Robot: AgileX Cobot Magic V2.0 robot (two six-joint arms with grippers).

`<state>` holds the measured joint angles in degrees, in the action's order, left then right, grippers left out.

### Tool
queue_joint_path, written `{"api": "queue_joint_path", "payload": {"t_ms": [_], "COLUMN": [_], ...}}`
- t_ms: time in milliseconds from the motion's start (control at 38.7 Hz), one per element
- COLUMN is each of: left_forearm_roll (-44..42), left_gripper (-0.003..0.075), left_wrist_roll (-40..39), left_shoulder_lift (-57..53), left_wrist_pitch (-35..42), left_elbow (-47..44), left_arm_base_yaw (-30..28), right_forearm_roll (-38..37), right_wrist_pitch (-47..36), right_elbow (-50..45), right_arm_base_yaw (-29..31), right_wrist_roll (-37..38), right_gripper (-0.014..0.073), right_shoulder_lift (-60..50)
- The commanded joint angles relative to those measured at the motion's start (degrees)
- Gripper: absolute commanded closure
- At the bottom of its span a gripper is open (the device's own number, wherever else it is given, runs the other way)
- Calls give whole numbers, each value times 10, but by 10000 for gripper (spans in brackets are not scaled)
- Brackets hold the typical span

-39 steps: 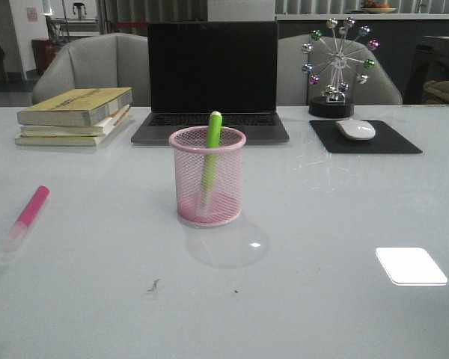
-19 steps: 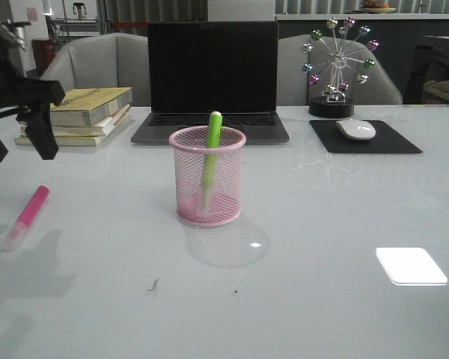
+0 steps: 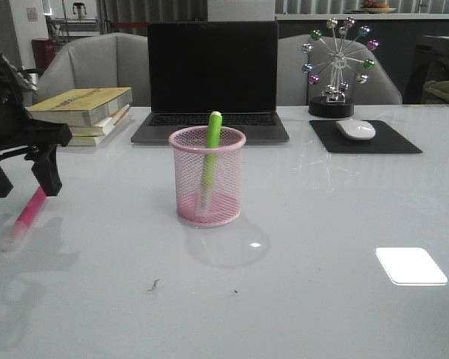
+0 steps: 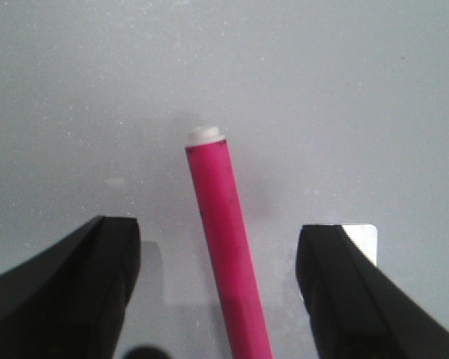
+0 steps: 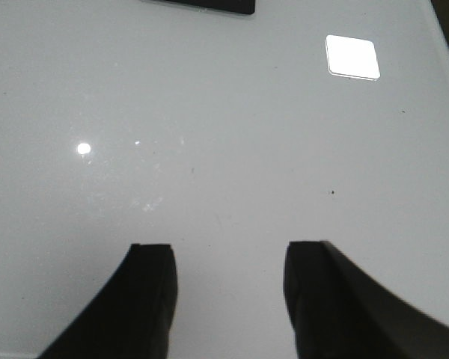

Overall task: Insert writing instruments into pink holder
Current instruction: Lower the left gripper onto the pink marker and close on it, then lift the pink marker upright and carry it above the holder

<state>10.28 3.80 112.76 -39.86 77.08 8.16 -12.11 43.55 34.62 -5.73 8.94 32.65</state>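
The pink mesh holder point(image 3: 207, 178) stands mid-table with the lime green highlighter point(image 3: 210, 153) leaning inside it, its top above the rim. The pink highlighter point(image 3: 26, 215) lies flat on the table at the left. My left gripper point(image 3: 22, 184) hangs open just above it, one finger on each side. In the left wrist view the pink highlighter point(image 4: 226, 239) runs between the two fingers of the left gripper point(image 4: 218, 243), clear of both. The right gripper point(image 5: 228, 258) is open over bare table and does not show in the front view.
A laptop point(image 3: 212, 82) sits behind the holder, a stack of books point(image 3: 78, 112) at the back left, a mouse point(image 3: 355, 129) on a black pad and a ferris-wheel ornament point(image 3: 335, 67) at the back right. A bright light patch point(image 3: 411, 265) reflects on the table.
My left gripper has come into view from the left and dropped down toward the pink highlighter, now straddling it. The holder and green highlighter have not moved.
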Motion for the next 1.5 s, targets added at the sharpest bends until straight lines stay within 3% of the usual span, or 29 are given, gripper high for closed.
{"api": "queue_joint_path", "payload": {"t_ms": [0, 466, 750, 931, 1034, 1319, 1474], "left_forearm_roll": [4, 4, 3, 2, 2, 7, 7], "left_gripper": [219, 239, 485, 552, 634, 621, 621], "left_wrist_roll": [-2, -2, -2, -2, -2, -1, -1], "left_shoulder_lift": [-23, 3, 3, 3, 3, -5, -37], "left_wrist_pitch": [21, 18, -2, -13, -25, -39, -1], "left_elbow": [18, 18, 18, 18, 18, 28, 50], "left_arm_base_yaw": [3, 3, 3, 3, 3, 5, 19], "right_forearm_roll": [-17, -18, -18, -25, -28, -32, -32], "right_wrist_pitch": [-35, -33, -29, -23, -21, -6, 5], "right_elbow": [14, 14, 12, 11, 11, 11, 11], "right_arm_base_yaw": [4, 4, 4, 4, 4, 4, 4], "right_wrist_roll": [0, 0, 0, 0, 0, 0, 0], "right_gripper": [153, 153, 153, 153, 153, 153, 153], "right_shoulder_lift": [4, 4, 4, 4, 4, 4, 4]}}
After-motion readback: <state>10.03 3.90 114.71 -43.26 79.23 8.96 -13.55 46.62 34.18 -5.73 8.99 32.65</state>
